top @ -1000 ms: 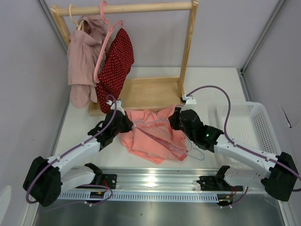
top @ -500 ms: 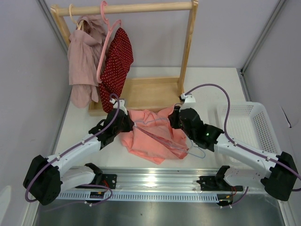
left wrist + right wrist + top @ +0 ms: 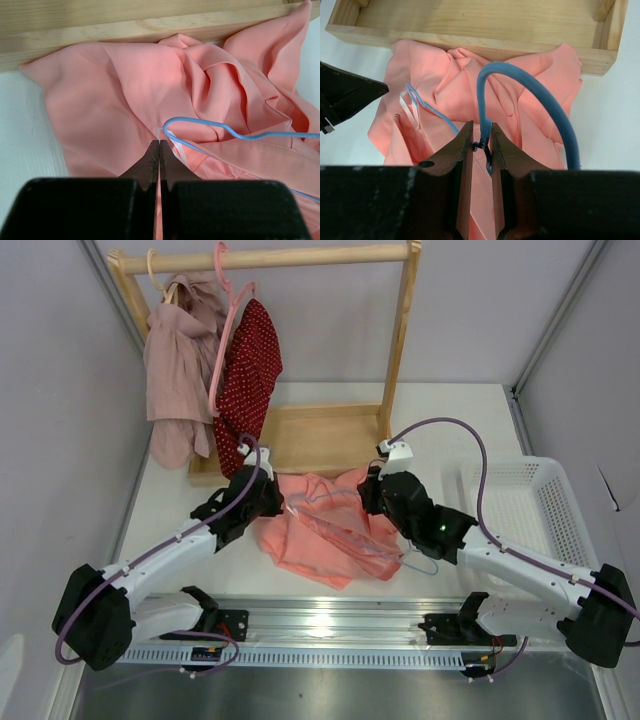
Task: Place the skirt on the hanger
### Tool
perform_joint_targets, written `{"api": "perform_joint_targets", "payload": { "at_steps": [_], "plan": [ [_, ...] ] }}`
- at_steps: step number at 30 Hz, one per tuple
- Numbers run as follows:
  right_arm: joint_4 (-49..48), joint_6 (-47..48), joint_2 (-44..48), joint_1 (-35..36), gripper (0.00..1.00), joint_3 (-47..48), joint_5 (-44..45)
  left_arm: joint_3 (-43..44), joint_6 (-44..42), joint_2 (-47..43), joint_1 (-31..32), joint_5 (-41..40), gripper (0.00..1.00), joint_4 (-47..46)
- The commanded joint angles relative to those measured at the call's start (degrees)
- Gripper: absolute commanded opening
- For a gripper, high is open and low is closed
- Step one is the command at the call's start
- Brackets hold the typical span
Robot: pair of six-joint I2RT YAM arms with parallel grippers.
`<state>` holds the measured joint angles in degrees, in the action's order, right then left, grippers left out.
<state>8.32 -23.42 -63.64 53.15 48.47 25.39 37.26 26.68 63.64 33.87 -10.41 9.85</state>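
White tabletop (image 3: pixel 450 430), salmon-pink thin fabric skirt (image 3: pixel 300 540) crumpled at its middle: left gripper (image 3: pixel 159 145) is shut and empty beside its white strap, right gripper (image 3: pixel 481 137) clamps the neck of the thin light-blue wire hanger (image 3: pixel 481 100), its long axis running toward the left pincer.

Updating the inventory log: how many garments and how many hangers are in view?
Garments: 3 (salmon-pink skirt, red dotted garment, mauve garment)
Hangers: 3 (light-blue hanger, pink hanger, cream hanger)
Total: 6
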Motion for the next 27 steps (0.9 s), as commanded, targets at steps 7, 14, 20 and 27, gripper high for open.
{"api": "perform_joint_targets", "payload": {
  "at_steps": [7, 14, 20, 27],
  "plan": [
    [-3.13, 3.47, 0.71, 2.23, 0.00, 2.42, 3.62, 2.82, -1.63, 1.40, 0.32, 0.83, 0.00, -0.44],
    [-1.81, 1.45, 1.93, 3.02, 0.00, 0.40, 3.97, -0.69, 0.30, 1.40, 1.11, 5.32, 0.00, -1.06],
    [-1.37, 0.13, 2.55, 3.46, 0.00, -0.48, 3.88, -2.80, 3.38, -0.44, 1.11, 4.62, 0.17, -0.27],
    [-1.55, 0.39, 2.20, 3.46, 0.00, -0.13, 3.88, -3.06, 5.67, -0.44, 1.03, 2.07, 0.39, 0.53]
  ]
}}
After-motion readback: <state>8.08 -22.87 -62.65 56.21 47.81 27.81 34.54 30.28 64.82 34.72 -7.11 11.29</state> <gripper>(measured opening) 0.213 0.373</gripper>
